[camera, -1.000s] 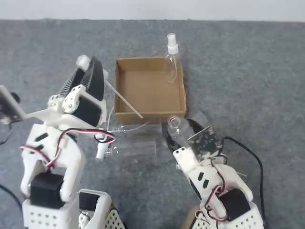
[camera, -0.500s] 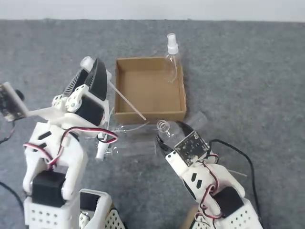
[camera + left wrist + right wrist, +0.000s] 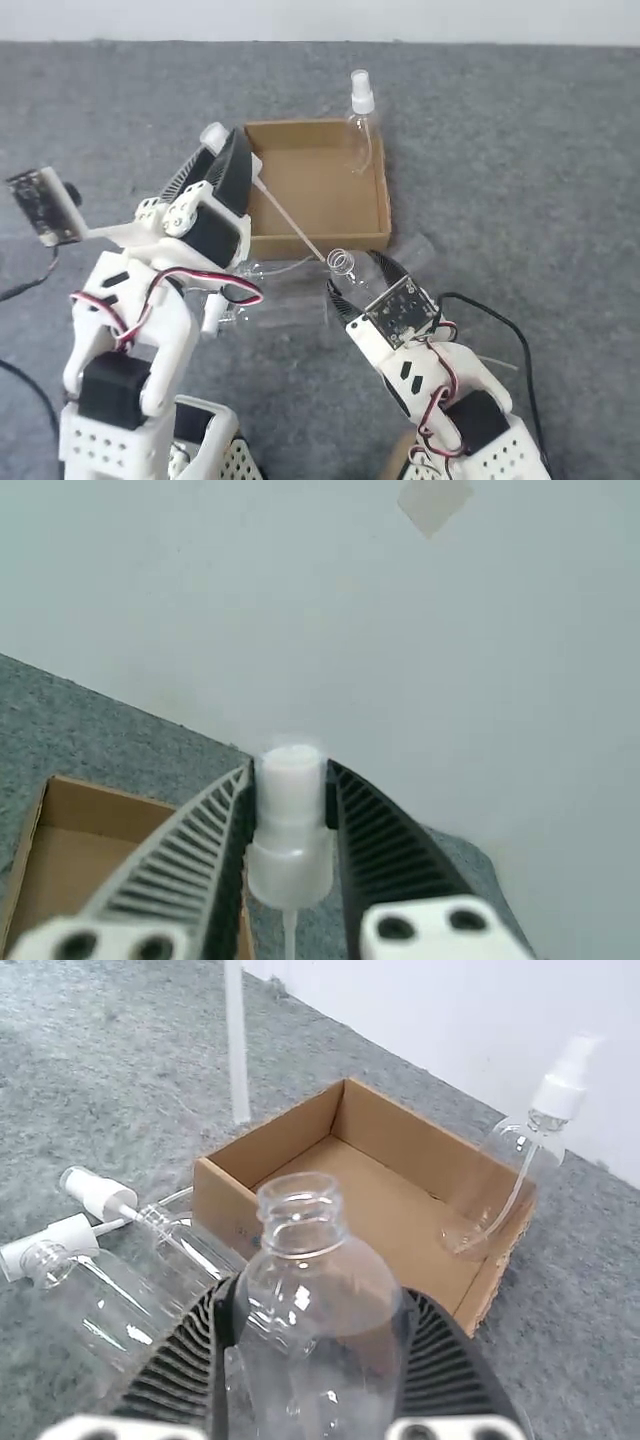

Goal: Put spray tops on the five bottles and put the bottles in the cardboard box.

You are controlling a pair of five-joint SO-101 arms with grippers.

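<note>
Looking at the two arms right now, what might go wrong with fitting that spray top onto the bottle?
1. The white plastic spray top in the left end effector trails a long, slanted dip tube; its tip may miss the narrow neck of the clear plastic bottle in the right end effector and bend.
2. Loose clear bottles lie just beside the held one; a sideways correction might knock them.

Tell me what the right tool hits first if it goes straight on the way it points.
Probably the cardboard box's near wall: the right tool, shut on the open bottle, aims at it. The tube of the spray top hangs beside that line and might touch first; depth unclear.
</note>
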